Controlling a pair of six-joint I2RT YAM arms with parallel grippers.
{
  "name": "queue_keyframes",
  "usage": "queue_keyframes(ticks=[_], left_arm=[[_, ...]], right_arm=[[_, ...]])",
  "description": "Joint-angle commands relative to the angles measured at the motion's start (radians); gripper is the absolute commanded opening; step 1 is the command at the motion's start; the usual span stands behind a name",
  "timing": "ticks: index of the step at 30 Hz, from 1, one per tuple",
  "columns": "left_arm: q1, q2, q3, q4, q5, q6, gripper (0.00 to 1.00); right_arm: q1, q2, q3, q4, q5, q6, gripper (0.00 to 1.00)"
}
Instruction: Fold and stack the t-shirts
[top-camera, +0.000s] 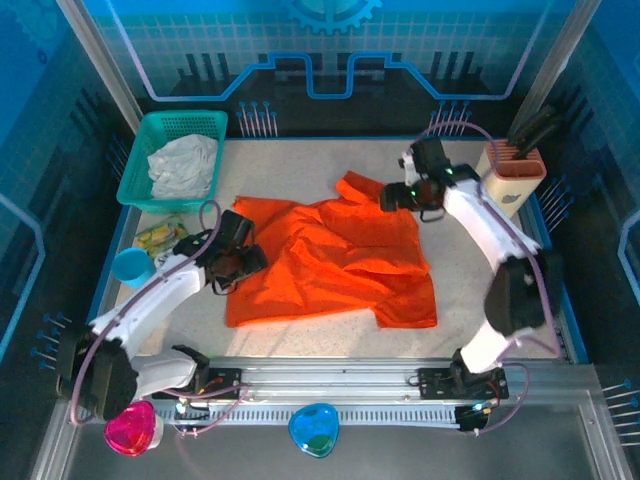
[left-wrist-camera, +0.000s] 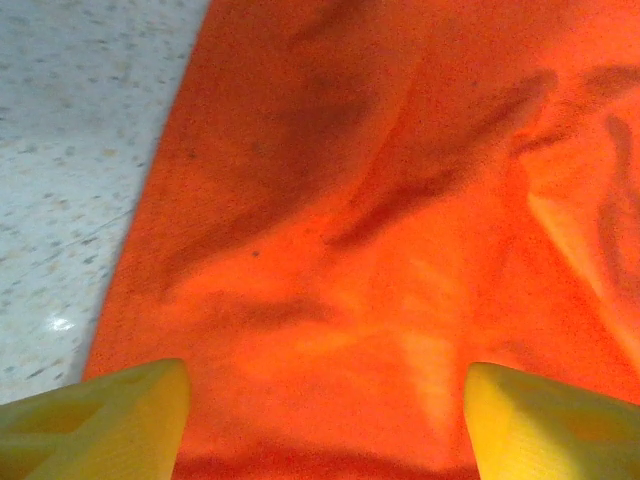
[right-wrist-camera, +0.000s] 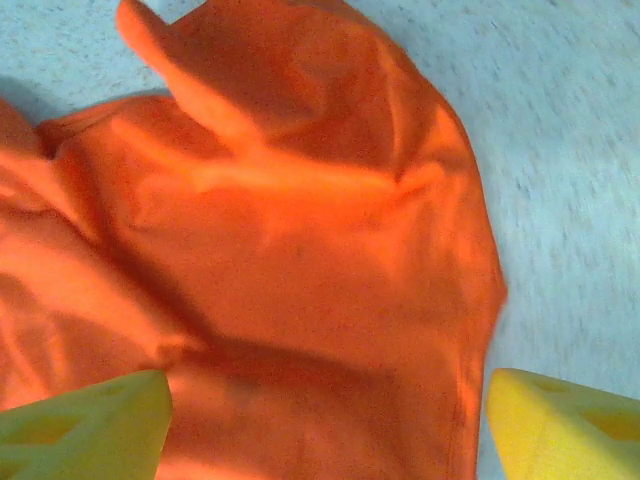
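From the top view, the orange t-shirt (top-camera: 330, 262) lies spread but rumpled at the middle of the table (top-camera: 300, 170); the whitish-grey t-shirt (top-camera: 185, 165) sits bunched in the teal basket (top-camera: 150, 130) at the far left corner. My left end effector (top-camera: 238, 260) is at the shirt's left edge; my right end effector (top-camera: 395, 196) is at its far right corner, by a sleeve that sticks out toward the far side.

From the left wrist, the left end effector (left-wrist-camera: 325, 430) stands released, its yellow fingertips (left-wrist-camera: 100, 420) well apart with nothing between them; orange cloth (left-wrist-camera: 380, 200) lies creased beneath, and its straight edge runs beside bare table (left-wrist-camera: 70, 150) on the left.

From the right wrist, the right end effector (right-wrist-camera: 325, 425) is likewise spread and grasps nothing; below it the cloth (right-wrist-camera: 300, 250) is heaped in soft folds, its rounded edge meeting the table (right-wrist-camera: 560, 150) on the right.

I judge this fabric light, limp and thin; it will sag, drag and wrinkle rather than hold a shape, so I would pinch it at a hem or corner, where the edge is doubled, with one end effector on each side to keep the fold square; a pinch mid-panel would only bunch it.

I can read no brand, label or writing on either shirt.
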Motion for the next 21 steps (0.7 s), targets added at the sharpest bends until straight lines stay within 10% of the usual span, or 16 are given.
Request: queue_keyframes(ticks=[1,14,21], left_arm=[[-0.035,0.084,-0.016,0.121,-0.014,-0.006,0.70],[-0.112,0.400,-0.065,0.256,-0.024,-0.067,0.69],[-0.113,0.437,-0.072,0.246,-0.024,-0.073,0.67]], right_arm=[[-0.027,0.237,0.208,-0.059,0.018,-0.149,0.85],[-0.054,0.892,0.916,-0.352,-0.019,-0.237,0.73],[-0.056,0.897,0.915,-0.310,-0.046,-0.207,0.00]])
